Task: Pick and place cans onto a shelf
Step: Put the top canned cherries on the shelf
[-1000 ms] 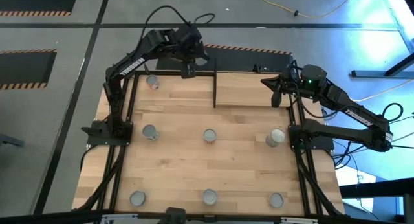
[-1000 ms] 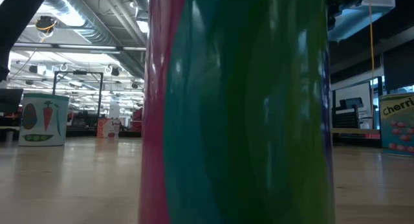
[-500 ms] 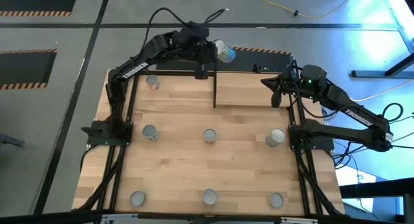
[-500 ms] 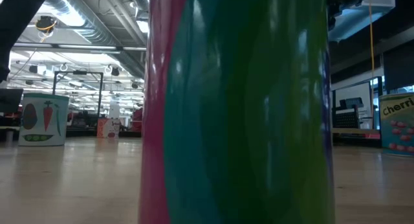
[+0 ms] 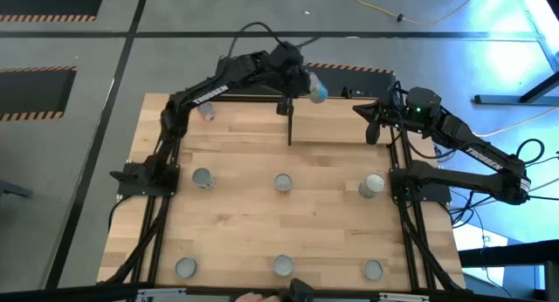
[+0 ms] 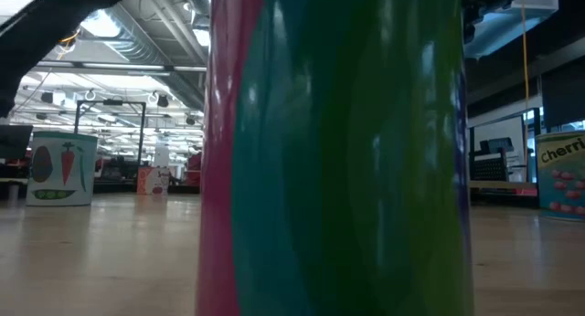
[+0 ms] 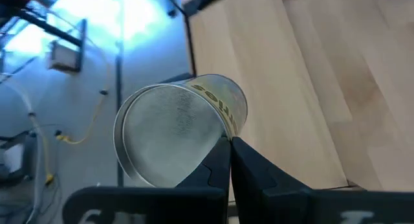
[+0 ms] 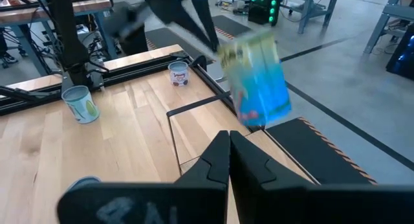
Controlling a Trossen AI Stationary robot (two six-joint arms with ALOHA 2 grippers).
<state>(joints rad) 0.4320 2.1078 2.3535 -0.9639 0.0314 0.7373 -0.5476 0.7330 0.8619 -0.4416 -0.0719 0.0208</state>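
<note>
My left gripper (image 5: 306, 81) is raised over the table's far edge, shut on a can (image 5: 318, 92) with a blue and yellow label. The right wrist view shows this can (image 8: 259, 81) tilted in the air above the shelf (image 8: 200, 130). The shelf (image 5: 341, 123) is a light wood board at the far right with a thin black panel (image 5: 289, 123) on its left edge. Several other cans stand upright on the table, among them a pink one (image 5: 207, 111) at the far left. My right gripper (image 5: 373, 126) waits shut at the shelf's right side. My left gripper has its fingertips (image 7: 223, 153) closed at the rim of the can's silver round end (image 7: 217, 141); the can itself hides the exact spot. The fingers slant down from the table's left. The can is lifted clear and tilted, its silver end toward the wrist.
Standing cans are spread over the table: mid row (image 5: 203, 178), (image 5: 283, 182), (image 5: 373, 185) and near row (image 5: 185, 267), (image 5: 283, 265), (image 5: 373, 269). One pink and green can (image 6: 338, 152) fills the low view. Black frame rails run along both table sides.
My left gripper has carried the can along the far edge toward the table's right, sinking a little and rolling its wrist. The can, hidden under the arm a second ago, now shows tilted over the shelf's far left corner.
</note>
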